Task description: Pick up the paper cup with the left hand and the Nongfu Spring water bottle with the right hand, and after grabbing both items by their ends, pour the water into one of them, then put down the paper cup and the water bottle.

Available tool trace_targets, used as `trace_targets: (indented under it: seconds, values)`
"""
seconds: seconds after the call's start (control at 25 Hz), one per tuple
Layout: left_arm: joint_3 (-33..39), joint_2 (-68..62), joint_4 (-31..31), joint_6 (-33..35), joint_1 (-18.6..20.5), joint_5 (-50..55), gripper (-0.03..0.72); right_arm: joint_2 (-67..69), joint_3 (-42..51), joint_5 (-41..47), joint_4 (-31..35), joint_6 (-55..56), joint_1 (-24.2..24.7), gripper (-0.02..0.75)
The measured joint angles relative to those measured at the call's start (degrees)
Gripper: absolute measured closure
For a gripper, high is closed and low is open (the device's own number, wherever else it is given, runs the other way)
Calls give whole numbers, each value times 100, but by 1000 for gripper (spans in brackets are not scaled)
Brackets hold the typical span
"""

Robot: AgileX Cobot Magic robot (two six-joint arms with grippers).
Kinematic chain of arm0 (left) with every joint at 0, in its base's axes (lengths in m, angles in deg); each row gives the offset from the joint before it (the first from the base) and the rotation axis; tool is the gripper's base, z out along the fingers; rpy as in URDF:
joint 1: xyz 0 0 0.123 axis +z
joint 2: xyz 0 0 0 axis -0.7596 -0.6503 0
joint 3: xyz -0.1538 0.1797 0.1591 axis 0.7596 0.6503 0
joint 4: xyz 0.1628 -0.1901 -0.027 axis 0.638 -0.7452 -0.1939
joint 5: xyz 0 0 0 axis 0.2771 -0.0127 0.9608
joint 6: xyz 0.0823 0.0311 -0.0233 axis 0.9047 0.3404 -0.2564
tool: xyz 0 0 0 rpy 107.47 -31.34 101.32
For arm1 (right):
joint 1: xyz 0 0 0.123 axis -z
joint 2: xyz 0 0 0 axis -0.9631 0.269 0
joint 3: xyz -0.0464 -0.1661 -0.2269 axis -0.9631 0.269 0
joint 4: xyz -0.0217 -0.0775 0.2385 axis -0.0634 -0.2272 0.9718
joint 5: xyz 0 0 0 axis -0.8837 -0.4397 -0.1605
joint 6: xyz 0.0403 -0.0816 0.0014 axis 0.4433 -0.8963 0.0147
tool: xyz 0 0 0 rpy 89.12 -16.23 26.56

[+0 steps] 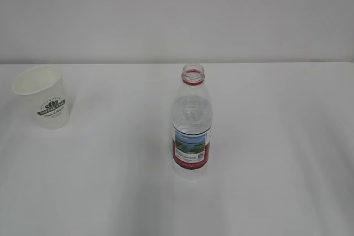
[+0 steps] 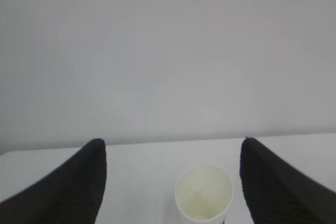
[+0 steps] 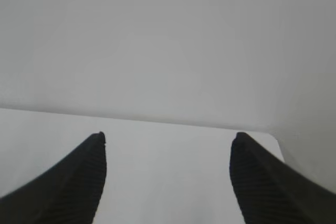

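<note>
Small white tapered paper cup (image 1: pixel 42 104) stood upright at table's (image 1: pixel 276 153) far left; clear ribbed uncapped water bottle (image 1: pixel 191 125) stood mid-table, well apart. Black left gripper (image 2: pixel 173 153) gaped wide, empty, cup ahead between its fingers. Black right gripper (image 3: pixel 168 148) wide, empty.

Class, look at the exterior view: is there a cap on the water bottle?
No. The Nongfu Spring water bottle stands upright with its red-ringed mouth open and uncapped.
</note>
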Motion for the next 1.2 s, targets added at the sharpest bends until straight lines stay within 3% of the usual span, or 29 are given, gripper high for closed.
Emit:
trace_targets:
  seconds: [0.68,1.2]
  values:
    - [0,-1596,0,0,0,-1746,109,1275,0,-1803,0,0,0,184]
    - [0,-2440,0,0,0,-2362,109,2313,0,-2972,-63,0,0,185]
